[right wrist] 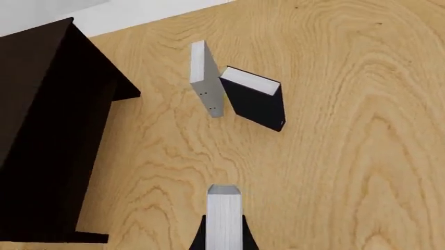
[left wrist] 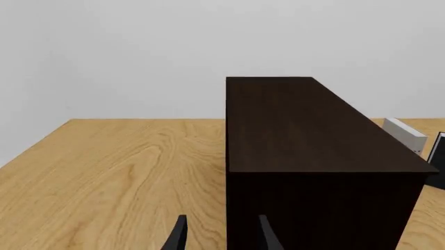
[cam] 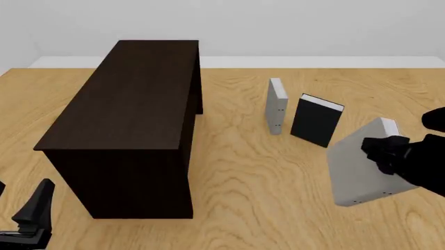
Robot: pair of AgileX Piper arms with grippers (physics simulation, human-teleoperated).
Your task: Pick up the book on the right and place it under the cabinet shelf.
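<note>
So the right gripper [cam: 381, 152] has its jaws clamped on the light grey hardcover book with white page edges [cam: 361, 169], tilted and lifted off the light wood surface [cam: 243, 172] at about 4 o'clock in the front view, well apart from the big dark brown wood-grain cabinet shelf [cam: 132, 104] at 9 o'clock. Only the right wrist view shows the jaws pinching both covers, with a second grey book [right wrist: 206, 83] and a black-covered book [right wrist: 256, 101] standing beyond. The left gripper [left wrist: 221, 234] sits low beside the cabinet's near end, jaws parted with nothing between them.

Left hand [left wrist: 221, 234] open before dark cabinet [left wrist: 313, 156]
</note>
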